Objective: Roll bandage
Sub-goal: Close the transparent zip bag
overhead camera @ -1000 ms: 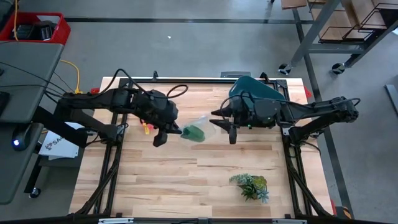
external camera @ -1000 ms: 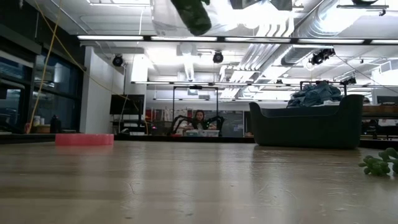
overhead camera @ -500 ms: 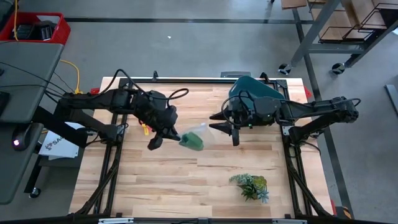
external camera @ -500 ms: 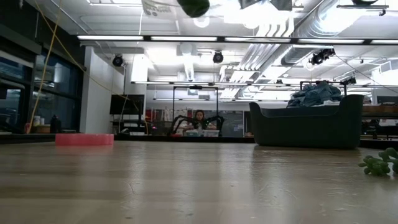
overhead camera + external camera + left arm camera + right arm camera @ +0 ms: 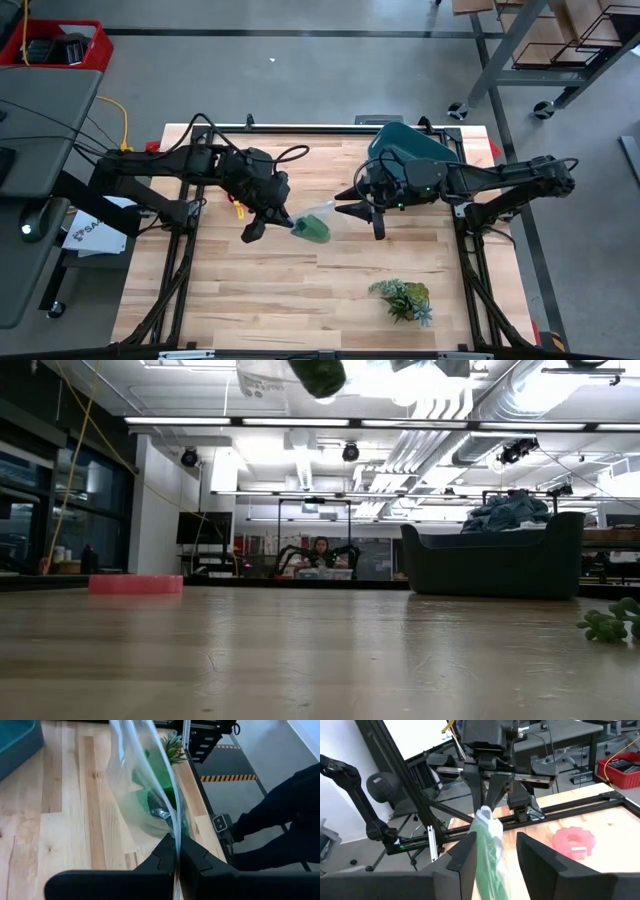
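Left gripper (image 5: 176, 851) clamped on clear plastic bag (image 5: 318, 213) holding green bandage (image 5: 312, 229), lifted above tabletop (image 5: 300, 290). Right gripper (image 5: 494, 851) apart, straddling bag.

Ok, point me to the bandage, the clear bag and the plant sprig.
bandage (image 5: 313, 229): high view, middle of the green roll inside the bag.
clear plastic bag (image 5: 131, 775): left wrist view, bare film above the bandage.
plant sprig (image 5: 402, 299): high view, centre of the leaves.
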